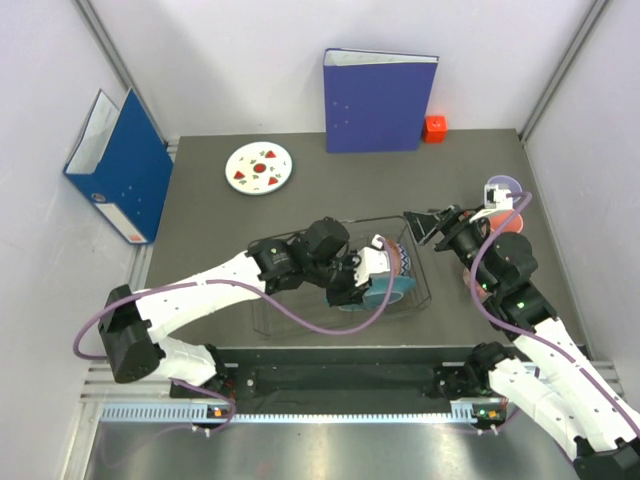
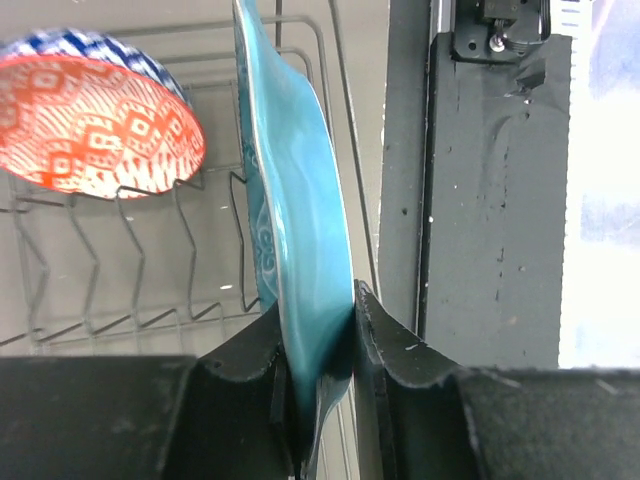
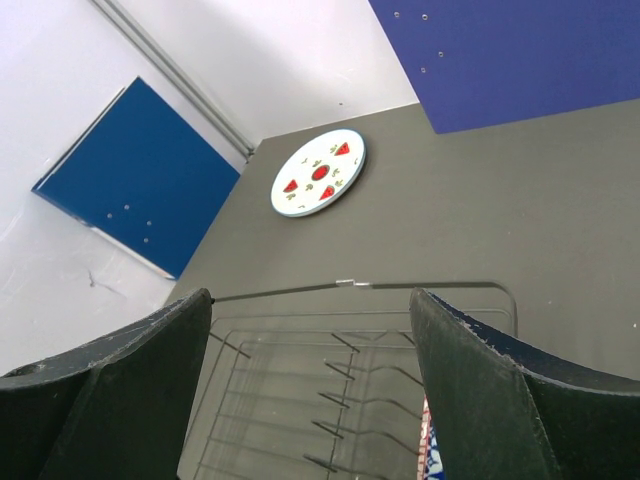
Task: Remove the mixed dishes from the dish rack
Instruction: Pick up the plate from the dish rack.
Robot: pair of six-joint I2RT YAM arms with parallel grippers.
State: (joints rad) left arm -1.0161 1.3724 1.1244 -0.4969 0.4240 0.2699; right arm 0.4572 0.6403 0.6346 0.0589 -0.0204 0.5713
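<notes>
- At the middle of the counter (image 1: 200,240), just ahead of the arm bases, sits the dish rack (image 1: 290,325) — a dark wire basket with slotted dividers.
- Within its right half the teal plate (image 2: 300,200) stands on edge. Whether its lower rim rests in a slot cannot be told.
- The small red-and-blue patterned bowl (image 2: 95,115) is propped on its side among the wires, near the plate but not touching it.
- The left gripper (image 2: 318,310) is clamped on the teal plate's rim, one finger pressed against each face and the plate filling the narrow gap between them.
- The right gripper (image 3: 310,330) hovers over the rack's far right corner with its fingers spread wide and nothing between them.
- The white plate with red watermelon marks (image 1: 259,167) lies flat on the counter at the back left, well apart from the rack.
- The lavender cup (image 1: 500,188) stands on the counter at the far right, just beyond the right arm.
- A blue binder (image 1: 120,165) leans at the left wall. A second blue binder (image 1: 378,100) stands upright at the back — a small red cube (image 1: 434,128) just beside it.
</notes>
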